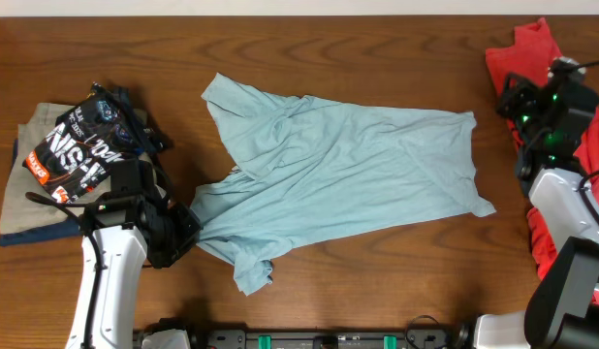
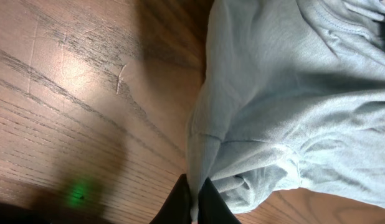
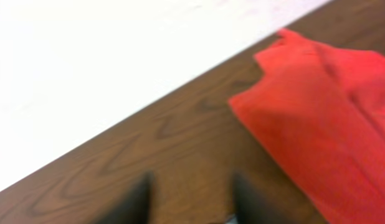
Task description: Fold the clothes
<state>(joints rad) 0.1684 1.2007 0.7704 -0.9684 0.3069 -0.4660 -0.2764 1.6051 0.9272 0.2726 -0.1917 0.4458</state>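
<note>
**Blue-grey T-shirt rumpled on a wooden worktop**

Far left, a black shirt with white and orange print (lettering crumpled, unreadable) tops a folded stack; a red shirt lies far right. The T-shirt spreads between them, mid-worktop. The left gripper, low at the T-shirt's left edge, is pinched together on a fold of its cloth. The right gripper hovers over bare wood beside the red shirt, fingers apart.
</note>
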